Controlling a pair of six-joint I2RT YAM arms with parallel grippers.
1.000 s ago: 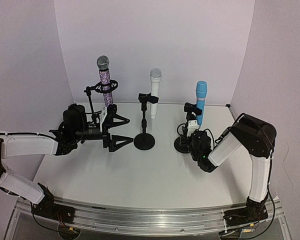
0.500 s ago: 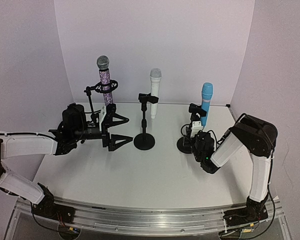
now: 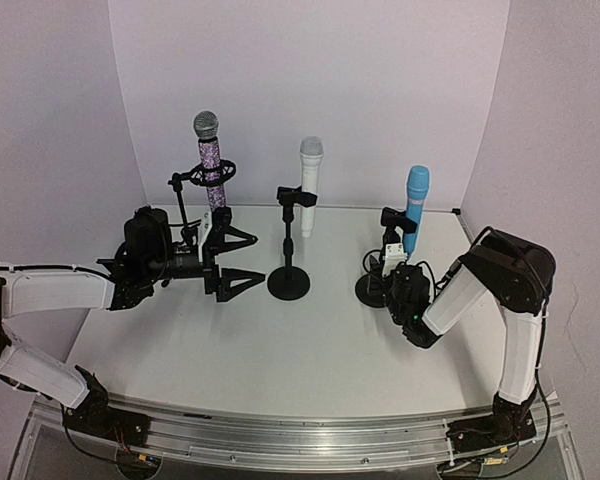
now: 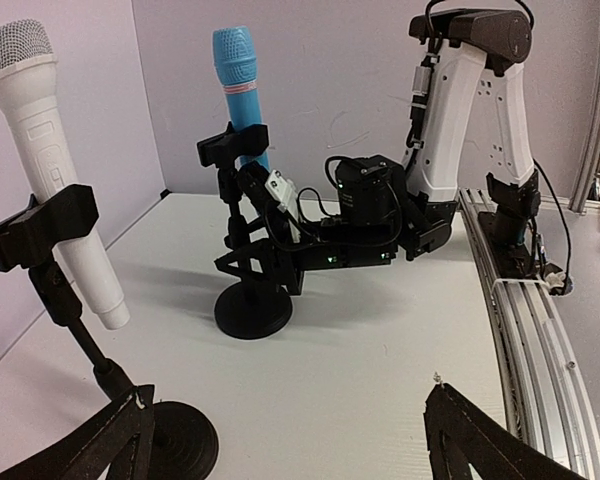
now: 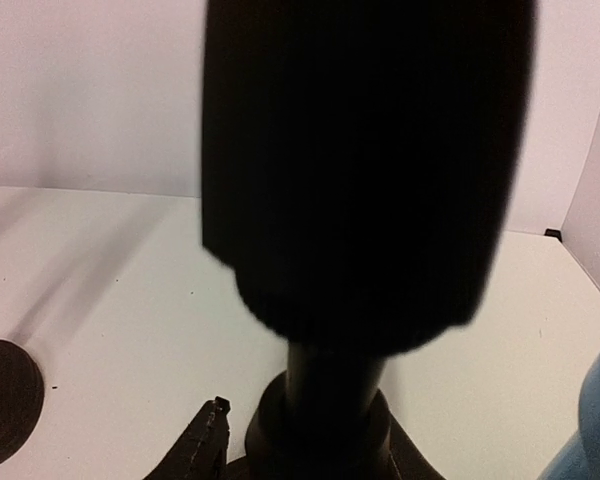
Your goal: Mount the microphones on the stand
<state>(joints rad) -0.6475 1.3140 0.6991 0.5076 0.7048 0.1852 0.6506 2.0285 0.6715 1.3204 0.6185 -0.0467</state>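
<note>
Three black stands each hold a microphone upright in a clip. The purple-glitter microphone (image 3: 211, 160) is on the left, the white microphone (image 3: 309, 185) (image 4: 55, 180) in the middle, the light blue microphone (image 3: 415, 205) (image 4: 238, 80) on the right. My right gripper (image 3: 384, 268) (image 5: 315, 440) is low on the table, opening around the post of the right stand (image 3: 371, 291) (image 5: 365, 200) just above its base. My left gripper (image 3: 256, 260) (image 4: 290, 440) is open and empty, level above the table, between the left and middle stands.
The middle stand's round base (image 3: 288, 284) (image 4: 175, 440) sits just right of my left fingers. The right stand's base (image 4: 252, 308) lies further off. White walls close the back and sides. A metal rail (image 3: 300, 440) runs along the near edge.
My right gripper has shifted a little to the right, and the right stand with the light blue microphone moved with it. The left arm has not moved.
</note>
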